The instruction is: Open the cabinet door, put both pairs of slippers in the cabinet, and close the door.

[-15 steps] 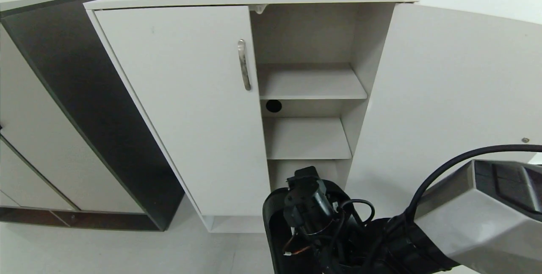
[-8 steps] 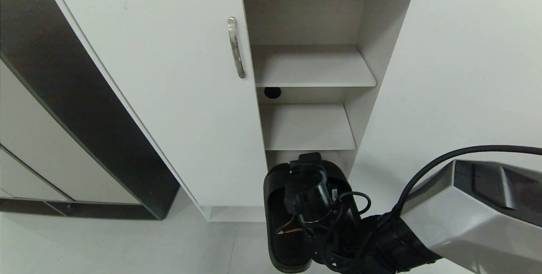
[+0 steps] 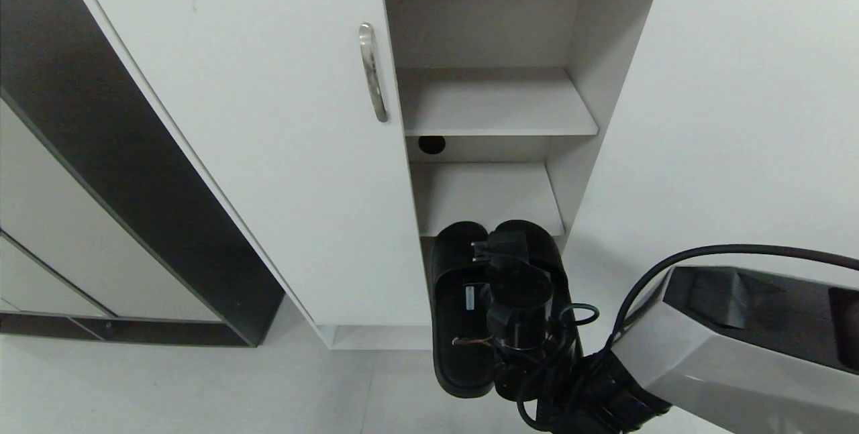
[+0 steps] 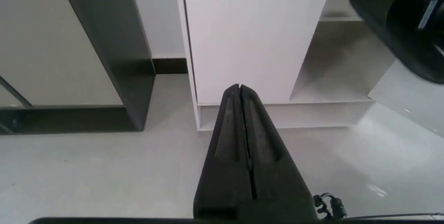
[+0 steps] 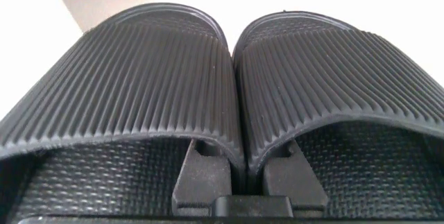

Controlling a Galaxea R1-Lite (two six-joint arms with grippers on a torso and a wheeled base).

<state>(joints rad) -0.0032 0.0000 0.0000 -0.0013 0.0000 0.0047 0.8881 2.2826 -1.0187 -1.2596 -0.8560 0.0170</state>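
A pair of black slippers [image 3: 456,306] hangs side by side in front of the cabinet's [image 3: 584,72] lowest opening, toes toward it. My right gripper [image 3: 503,253] is shut on the pair's two inner walls; in the right wrist view its fingers [image 5: 208,175] pinch under the ribbed straps of the slippers [image 5: 152,71]. The right door [image 3: 725,119] stands wide open, the left door [image 3: 268,139] is closed. My left gripper [image 4: 239,92] is shut on nothing, low above the floor before the left door, with the slippers [image 4: 409,23] off to its side.
Inside are two bare shelves, an upper shelf [image 3: 496,102] and a middle shelf [image 3: 486,196], with a round hole [image 3: 431,145] in the back wall. A metal handle [image 3: 372,72] sits on the closed door. A dark panel [image 3: 121,139] leans beside the cabinet. Grey floor [image 3: 201,387] lies in front.
The head camera has tilted down, so the cabinet top left the picture. My right gripper carried the black slippers forward toward the lowest opening and turned them straight.
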